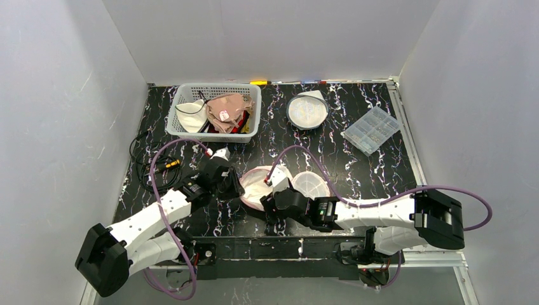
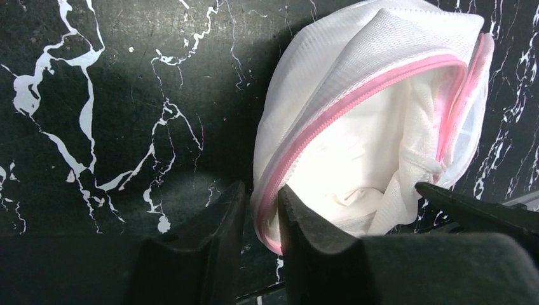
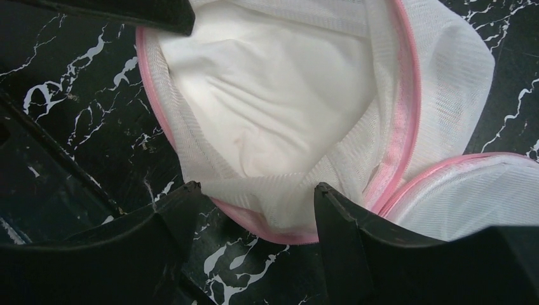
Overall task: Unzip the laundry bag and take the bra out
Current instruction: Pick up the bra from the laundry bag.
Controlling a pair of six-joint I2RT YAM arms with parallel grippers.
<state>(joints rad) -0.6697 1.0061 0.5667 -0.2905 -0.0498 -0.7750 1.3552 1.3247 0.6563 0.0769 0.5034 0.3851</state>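
Found the laundry bag (image 1: pixel 257 185) at the near middle of the bench (image 1: pixel 375 171), just ahead of both arm bases, unzipped and spread into two white mesh halves edged with pink zip tape (image 2: pixel 337 105). Noted the left half gaping upward and the second half (image 1: pixel 311 184) lying against it on the right. Saw the bra (image 3: pixel 267 95) inside the left half, white and padded, not yet lifted out.

Recorded the left tool (image 2: pixel 260 190) at the left edge of the bag, fingers drawn nearly together with the pink rim and mesh loose between them. Recorded the right tool (image 3: pixel 254 190) at the near rim of the same half, fingers well apart, straddling the rim and a fold of mesh without clamping either.

Logged at the far left of the bench a pale basket (image 1: pixel 213 111) holding garments, a round grey-rimmed container (image 1: pixel 307 109) to its right, and a clear compartment box (image 1: pixel 370 130) further right. Logged loose cables (image 1: pixel 152 162) at the left edge.
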